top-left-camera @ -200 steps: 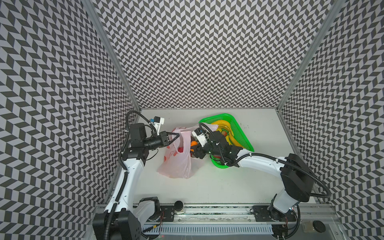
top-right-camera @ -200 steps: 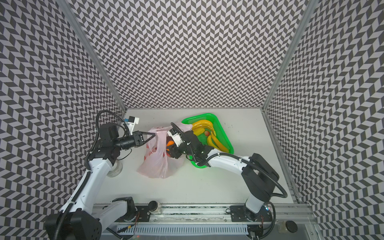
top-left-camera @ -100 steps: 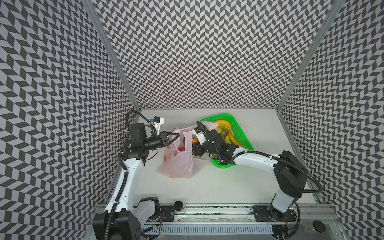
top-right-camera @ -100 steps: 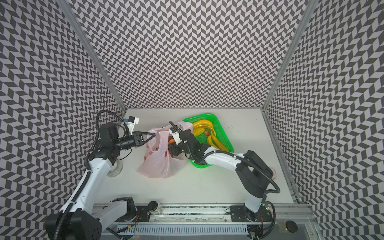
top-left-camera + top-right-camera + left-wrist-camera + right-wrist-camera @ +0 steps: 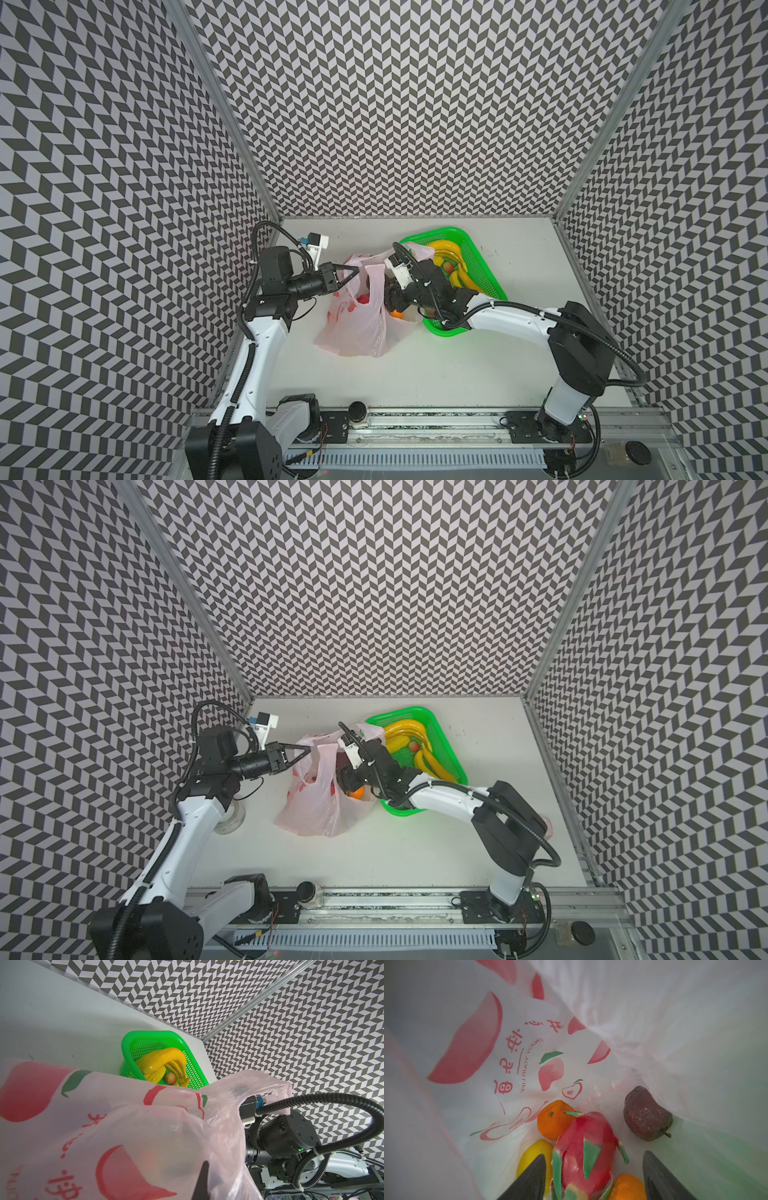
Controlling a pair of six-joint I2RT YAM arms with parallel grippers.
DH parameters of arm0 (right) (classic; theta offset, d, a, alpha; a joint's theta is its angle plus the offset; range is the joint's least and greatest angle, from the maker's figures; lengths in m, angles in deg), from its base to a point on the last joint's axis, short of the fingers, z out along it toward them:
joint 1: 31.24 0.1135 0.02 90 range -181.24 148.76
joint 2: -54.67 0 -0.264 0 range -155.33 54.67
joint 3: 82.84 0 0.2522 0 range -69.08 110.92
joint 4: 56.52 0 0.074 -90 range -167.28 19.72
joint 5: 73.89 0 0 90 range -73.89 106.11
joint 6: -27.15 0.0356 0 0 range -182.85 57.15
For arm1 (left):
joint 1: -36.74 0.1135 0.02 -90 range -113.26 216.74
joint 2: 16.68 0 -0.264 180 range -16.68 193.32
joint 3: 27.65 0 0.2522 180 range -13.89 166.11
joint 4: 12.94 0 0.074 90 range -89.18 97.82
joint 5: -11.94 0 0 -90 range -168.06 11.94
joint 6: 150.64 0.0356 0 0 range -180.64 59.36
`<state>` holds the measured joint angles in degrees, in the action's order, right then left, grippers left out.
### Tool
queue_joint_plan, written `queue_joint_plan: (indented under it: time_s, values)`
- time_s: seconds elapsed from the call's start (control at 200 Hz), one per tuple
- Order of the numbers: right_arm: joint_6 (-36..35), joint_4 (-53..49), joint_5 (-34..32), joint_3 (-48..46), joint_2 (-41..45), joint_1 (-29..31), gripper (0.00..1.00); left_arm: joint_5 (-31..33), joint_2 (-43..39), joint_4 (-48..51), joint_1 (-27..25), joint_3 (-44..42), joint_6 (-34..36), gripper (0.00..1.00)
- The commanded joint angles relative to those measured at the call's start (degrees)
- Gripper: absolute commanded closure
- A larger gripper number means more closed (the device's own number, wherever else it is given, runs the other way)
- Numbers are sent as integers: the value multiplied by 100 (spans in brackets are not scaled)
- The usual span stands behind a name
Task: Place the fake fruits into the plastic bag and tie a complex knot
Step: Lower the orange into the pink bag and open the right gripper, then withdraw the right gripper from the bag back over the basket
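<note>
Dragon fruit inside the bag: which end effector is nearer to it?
Right. The right end effector is inside the plastic bag, its open jaws above the dragon fruit. The left end effector is outside, shut on the bag's upper edge.

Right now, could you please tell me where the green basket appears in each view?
Both top views: green basket right of centre, right of the plastic bag.
Left wrist: basket beyond the bag's edge, by the wall corner.
Right wrist: not distinguishable; only a green tint through the bag.
Shared landmark: the plastic bag.
</note>
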<state>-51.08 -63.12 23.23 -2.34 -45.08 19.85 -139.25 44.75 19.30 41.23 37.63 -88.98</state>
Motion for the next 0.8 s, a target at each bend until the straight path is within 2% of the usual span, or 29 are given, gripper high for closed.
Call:
queue_joint_plan:
  time_s: [0.0,0.401,0.796]
  values:
    - [-75,86,-75,-86,353,-20,29,8,-26,-16,-27,15,65,100]
    - [-175,-144,6,-643,1044,-19,29,56,-21,-26,-27,24,49,100]
    - [-590,-394,673,-1510,2048,-20,28,78,-25,-106,-27,9,-40,100]
